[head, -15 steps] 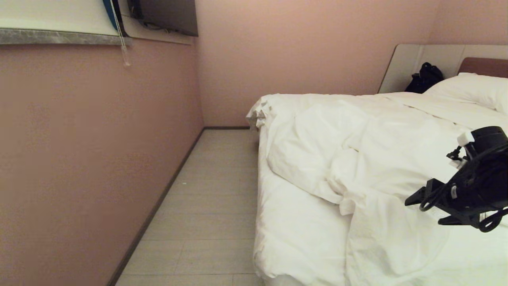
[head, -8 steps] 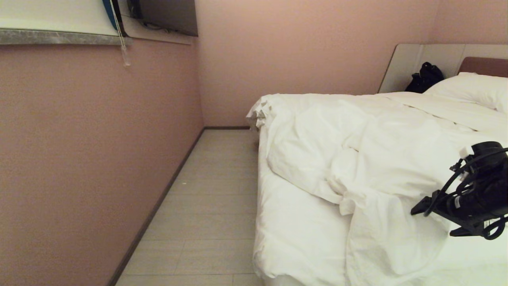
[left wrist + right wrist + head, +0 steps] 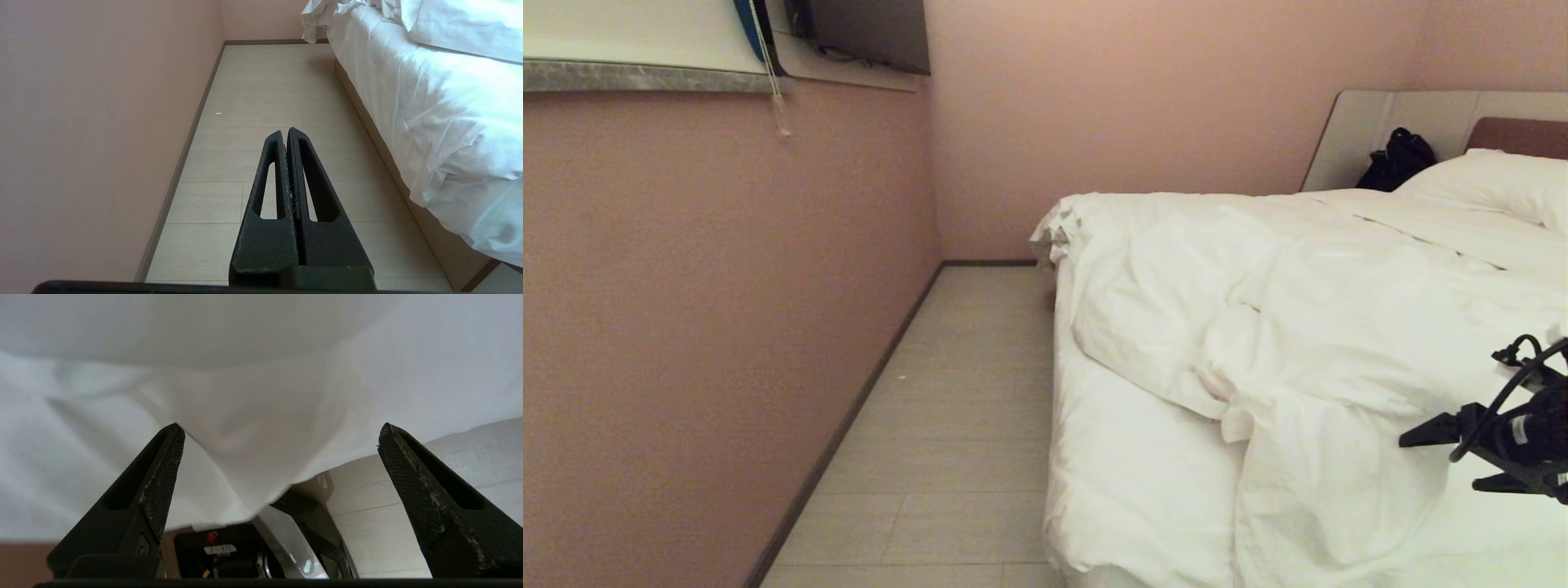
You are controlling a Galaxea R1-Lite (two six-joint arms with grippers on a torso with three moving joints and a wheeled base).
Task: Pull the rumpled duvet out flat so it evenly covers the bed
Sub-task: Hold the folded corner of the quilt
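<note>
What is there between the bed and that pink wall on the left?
In the head view, only a strip of pale floor separates the bed from the pink wall.

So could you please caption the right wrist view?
Right gripper open, a hanging fold of the duvet between its fingers.

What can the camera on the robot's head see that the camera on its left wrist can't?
Only the head view shows a pillow, a black bag by the headboard, and the right gripper, open over the duvet. Only the left wrist view shows the left gripper, shut above the floor, and the bed's beige base. Both show the pink wall, floor and hanging white bedding.
</note>
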